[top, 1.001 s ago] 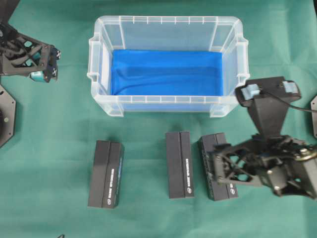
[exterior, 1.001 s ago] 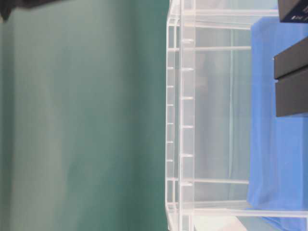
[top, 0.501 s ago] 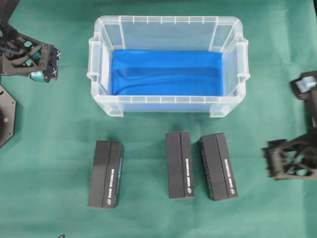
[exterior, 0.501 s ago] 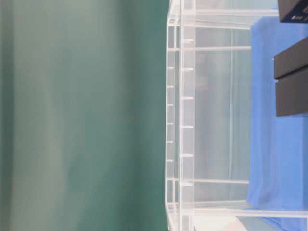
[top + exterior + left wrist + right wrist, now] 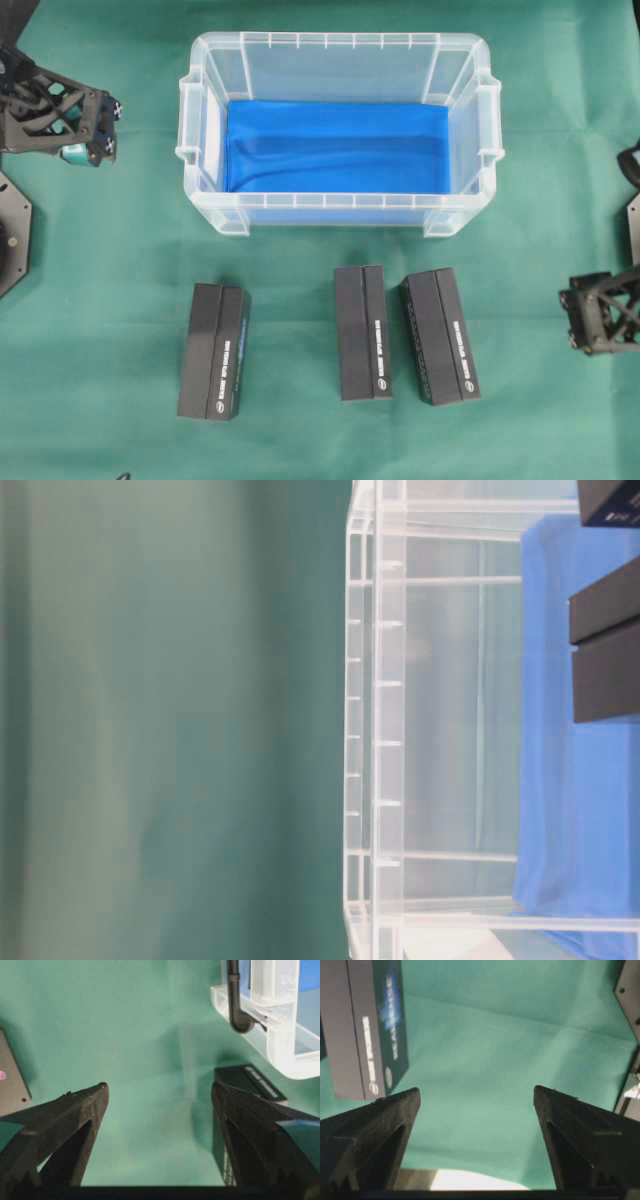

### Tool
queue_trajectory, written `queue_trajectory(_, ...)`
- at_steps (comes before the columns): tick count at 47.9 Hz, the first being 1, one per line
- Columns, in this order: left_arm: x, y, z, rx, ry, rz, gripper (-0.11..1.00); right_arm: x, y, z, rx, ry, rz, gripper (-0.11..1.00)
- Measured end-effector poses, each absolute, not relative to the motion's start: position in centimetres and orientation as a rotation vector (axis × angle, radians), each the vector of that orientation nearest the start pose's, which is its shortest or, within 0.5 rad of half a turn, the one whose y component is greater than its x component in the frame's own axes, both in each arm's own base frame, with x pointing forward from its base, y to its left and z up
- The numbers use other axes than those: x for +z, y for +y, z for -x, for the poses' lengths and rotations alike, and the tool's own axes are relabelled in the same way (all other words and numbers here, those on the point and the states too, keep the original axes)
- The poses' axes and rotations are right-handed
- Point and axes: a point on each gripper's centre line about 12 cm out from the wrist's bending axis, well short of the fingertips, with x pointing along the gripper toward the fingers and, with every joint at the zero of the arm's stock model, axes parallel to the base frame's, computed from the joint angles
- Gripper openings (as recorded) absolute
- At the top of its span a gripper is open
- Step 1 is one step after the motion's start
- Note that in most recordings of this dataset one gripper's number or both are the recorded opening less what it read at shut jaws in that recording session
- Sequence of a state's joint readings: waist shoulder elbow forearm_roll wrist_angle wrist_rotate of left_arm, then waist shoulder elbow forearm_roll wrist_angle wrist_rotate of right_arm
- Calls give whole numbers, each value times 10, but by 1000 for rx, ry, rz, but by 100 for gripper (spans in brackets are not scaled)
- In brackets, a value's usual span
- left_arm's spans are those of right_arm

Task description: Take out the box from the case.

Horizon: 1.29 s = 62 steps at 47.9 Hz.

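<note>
Right gripper [image 5: 476,1105] open, case [image 5: 340,205] holds cloth [image 5: 338,145]

The overhead camera looks straight down on the green cloth [image 5: 120,250], taking in the whole clear case [image 5: 340,135] and three black boxes in front of it. The table-level camera sits low and close against the case's wall [image 5: 375,720], its picture turned on its side. Each wrist camera looks out between its own fingers at the cloth from close by; the left one also catches a corner of the case [image 5: 280,1035], shared with the overhead view.
</note>
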<state>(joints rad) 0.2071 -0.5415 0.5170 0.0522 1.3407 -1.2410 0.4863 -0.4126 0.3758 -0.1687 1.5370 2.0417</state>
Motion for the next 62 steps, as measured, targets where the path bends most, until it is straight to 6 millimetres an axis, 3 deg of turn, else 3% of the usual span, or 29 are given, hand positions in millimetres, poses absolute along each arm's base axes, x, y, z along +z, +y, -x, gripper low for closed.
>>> queue_trajectory(39, 308, 52, -220, 1000, 1018, 1127, 87, 325, -24, -219, -1228, 998, -1136, 89)
queue_trajectory(51, 308, 52, -219, 1003, 1022, 1126, 87, 324, -52, -214, -1260, 998, -1128, 89)
queue_trajectory(62, 307, 52, -219, 1003, 1024, 1127, 87, 324, -63, -212, -1271, 991, -1131, 89)
